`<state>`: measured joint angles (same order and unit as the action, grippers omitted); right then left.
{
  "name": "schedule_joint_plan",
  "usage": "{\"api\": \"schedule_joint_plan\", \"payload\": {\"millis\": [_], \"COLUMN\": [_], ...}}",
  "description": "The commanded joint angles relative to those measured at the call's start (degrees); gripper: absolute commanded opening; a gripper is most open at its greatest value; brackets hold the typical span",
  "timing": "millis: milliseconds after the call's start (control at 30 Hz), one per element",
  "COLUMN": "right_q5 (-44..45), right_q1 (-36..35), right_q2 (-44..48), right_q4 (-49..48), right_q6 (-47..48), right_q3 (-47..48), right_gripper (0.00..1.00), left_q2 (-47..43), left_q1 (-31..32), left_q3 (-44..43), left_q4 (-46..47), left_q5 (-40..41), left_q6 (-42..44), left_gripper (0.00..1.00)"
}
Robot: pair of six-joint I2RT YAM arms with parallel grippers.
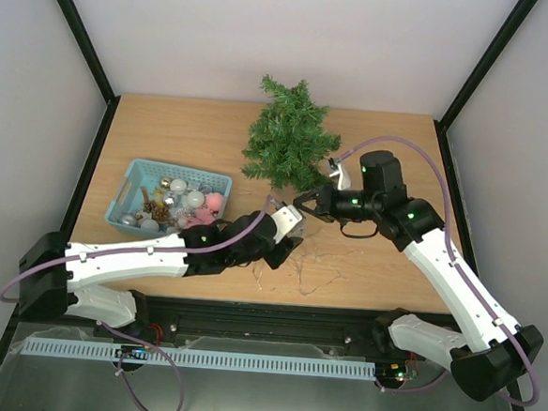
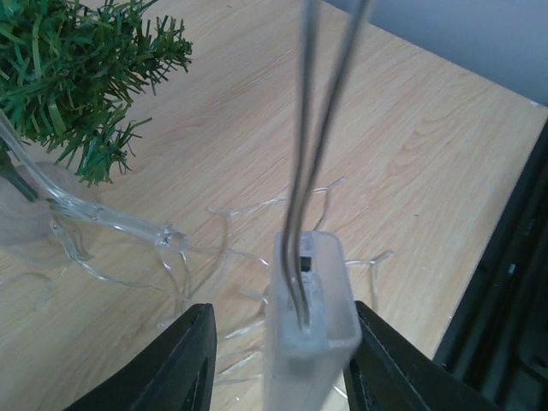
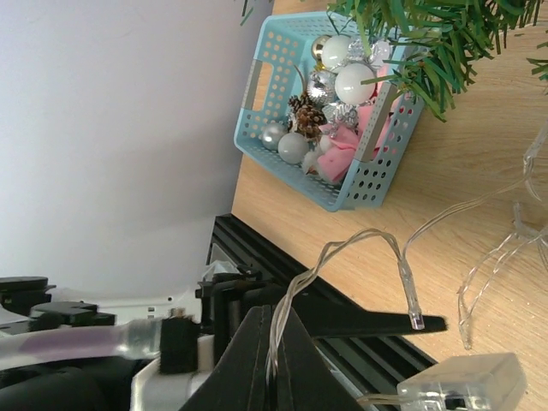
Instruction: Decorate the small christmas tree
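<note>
**Arm pose.** The left arm lay low and nearly straight, reaching from its base at the near left edge toward the middle of the counter. The right arm rose from the near right edge to a raised elbow, and its forearm turned left toward the tree.

**End effectors.**
- The left end effector was partly open and straddled a translucent battery box.
  - In the left wrist view, one finger sat against the side of the box.
  - A narrow gap showed at the other finger, so no firm clamp was visible.
  - Two thin wires ran out of the end of the box, away from the fingers.
- The right end effector was fully closed, pinching the clear wire of the light string. Further loops of the string lay slack on the counter.

**Task item.** The small christmas tree stood at the back centre of the counter, just beyond the right end effector.
- Its long axis appeared upright.
- In the top view its tip pointed toward the back wall.
- Its lowest branches spread out over the wood.

The teal basket, holding ball ornaments, sat to the left of the tree.
</note>
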<state>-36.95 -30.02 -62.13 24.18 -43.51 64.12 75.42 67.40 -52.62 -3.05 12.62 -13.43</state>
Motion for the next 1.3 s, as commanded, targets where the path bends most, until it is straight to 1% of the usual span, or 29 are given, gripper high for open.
{"api": "schedule_joint_plan", "payload": {"millis": [0, 67, 133, 300, 333, 367, 433, 467, 500, 533, 600, 800, 1067, 1133, 1267], "right_q5": [1.2, 2.0, 2.7, 2.9, 2.5, 2.0, 1.5, 1.2, 0.8, 0.4, 0.0, -3.4, -4.9, -5.1, -4.9], "right_q1": [0.0, 0.0, 0.1, 0.1, 0.1, 0.1, 0.2, 0.2, 0.1, 0.2, 0.1, 0.2, 0.1, 0.1, 0.2], "right_q2": [-0.4, -0.5, -0.9, -1.7, -1.8, -2.0, -2.2, -2.2, -2.2, -2.3, -2.1, -0.9, 0.6, 1.0, 1.7], "right_q4": [1.8, 1.6, 1.3, -0.6, -1.0, -1.3, -1.2, -0.6, -0.1, 0.7, 2.1, 3.5, 5.0, 5.5, 6.2], "right_q6": [2.2, 2.6, 3.0, 2.9, 2.8, 2.7, 2.8, 3.0, 3.3, 3.7, 4.3, 4.1, 4.0, 4.3, 4.5], "right_q3": [0.1, -0.9, -1.8, -3.6, -3.7, -3.7, -3.0, -2.5, -2.1, -1.5, -0.4, 0.7, 1.3, 1.6, 1.6], "right_gripper": [0.01, 0.02, 0.03, 0.01, 0.01, 0.01, 0.01, 0.01, 0.01, 0.01, 0.01, 0.01, 0.01, 0.01, 0.01], "left_q2": [-3.2, -2.6, -2.8, -6.8, -7.5, -8.0, -9.2, -9.8, -10.5, -10.9, -10.8, -5.4, -0.9, -0.3, 0.9], "left_q1": [0.4, 0.4, 0.9, 1.7, 1.7, 1.7, 1.7, 1.7, 1.7, 1.7, 1.7, 1.7, 2.1, 2.2, 2.2], "left_q3": [-5.5, -8.9, -10.7, -9.8, -9.0, -8.1, -5.9, -3.8, -2.3, -1.0, 1.2, 2.1, 1.8, 2.1, 2.3], "left_q4": [-10.2, -16.8, -21.3, -23.0, -22.8, -22.6, -21.7, -20.7, -18.9, -17.4, -14.2, -7.3, -0.2, 1.4, 4.6], "left_q5": [-4.1, -4.6, -5.0, -7.1, -7.4, -7.3, -6.9, -6.8, -6.3, -5.7, -5.0, -2.6, 6.3, 7.4, 6.0], "left_q6": [-2.3, -3.7, -4.7, -6.0, -5.9, -5.6, -4.7, -3.8, -3.3, -3.0, -2.3, -0.5, 1.8, 2.4, 3.4], "left_gripper": [0.4, 0.36, 0.34, 0.34, 0.35, 0.38, 0.48, 0.55, 0.65, 0.7, 0.74, 0.74, 0.73, 0.73, 0.72]}}
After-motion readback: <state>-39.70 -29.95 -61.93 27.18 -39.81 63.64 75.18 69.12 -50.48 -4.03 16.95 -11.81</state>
